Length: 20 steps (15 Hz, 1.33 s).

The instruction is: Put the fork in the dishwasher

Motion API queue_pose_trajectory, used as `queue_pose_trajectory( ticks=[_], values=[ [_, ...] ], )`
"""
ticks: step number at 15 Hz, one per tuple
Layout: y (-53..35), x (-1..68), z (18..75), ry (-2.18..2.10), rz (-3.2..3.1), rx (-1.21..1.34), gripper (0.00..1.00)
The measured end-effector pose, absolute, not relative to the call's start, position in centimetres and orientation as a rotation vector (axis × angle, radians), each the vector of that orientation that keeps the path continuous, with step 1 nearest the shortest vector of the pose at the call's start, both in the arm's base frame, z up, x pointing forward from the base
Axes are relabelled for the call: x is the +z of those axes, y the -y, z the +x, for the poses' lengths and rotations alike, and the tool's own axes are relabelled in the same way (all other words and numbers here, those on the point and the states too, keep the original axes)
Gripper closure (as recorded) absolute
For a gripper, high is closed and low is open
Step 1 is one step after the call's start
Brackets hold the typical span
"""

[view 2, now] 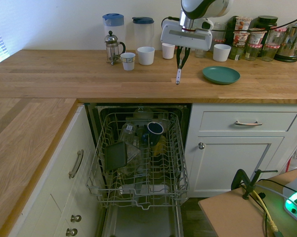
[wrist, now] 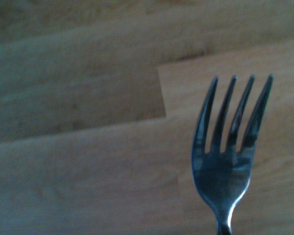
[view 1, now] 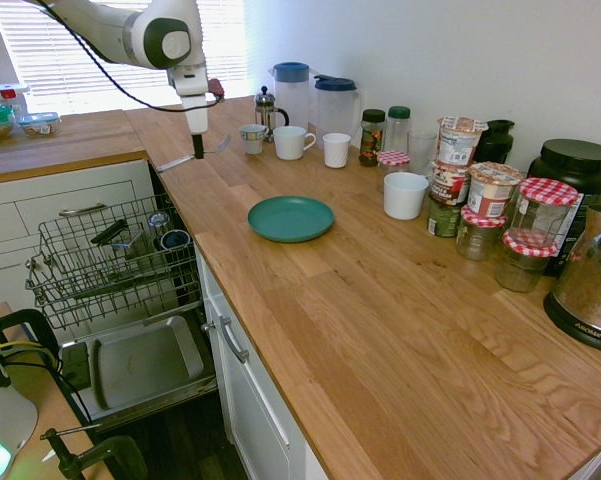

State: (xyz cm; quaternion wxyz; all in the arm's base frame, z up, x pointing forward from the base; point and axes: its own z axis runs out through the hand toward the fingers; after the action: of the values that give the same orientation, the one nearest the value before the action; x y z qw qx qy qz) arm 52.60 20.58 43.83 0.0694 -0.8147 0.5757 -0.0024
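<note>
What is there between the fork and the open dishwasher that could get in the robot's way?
Nothing visible stands in the way: the gripper holds the fork over the wooden counter, and the dishwasher rack sits below, just past the counter's front edge. The green plate is off to one side.

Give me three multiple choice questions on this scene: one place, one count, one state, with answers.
1. Where is the plate?
A) In the rack
B) On the counter
C) On the floor

2. How many tines has the fork?
A) Two
B) Three
C) Four

3. How is the tool?
A) Shut on the fork
B) Wide open and empty
C) Holding a mug

Answers:
1 B: both exterior views show it lying there.
2 C: the wrist view shows them all.
3 A: the first exterior view shows the fork at its fingertips.
</note>
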Motion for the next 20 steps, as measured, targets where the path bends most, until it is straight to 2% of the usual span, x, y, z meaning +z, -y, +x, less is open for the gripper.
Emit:
queue_pose_trajectory(
  ticks=[7,12,20],
  values=[
    [-28.0,39.1,43.6,-1.559,-2.593,0.064,1.00],
    [-28.0,37.4,43.3,-1.572,-2.587,0.075,1.00],
    [-33.1,28.8,38.0,-1.516,-2.627,0.176,1.00]
  ],
)
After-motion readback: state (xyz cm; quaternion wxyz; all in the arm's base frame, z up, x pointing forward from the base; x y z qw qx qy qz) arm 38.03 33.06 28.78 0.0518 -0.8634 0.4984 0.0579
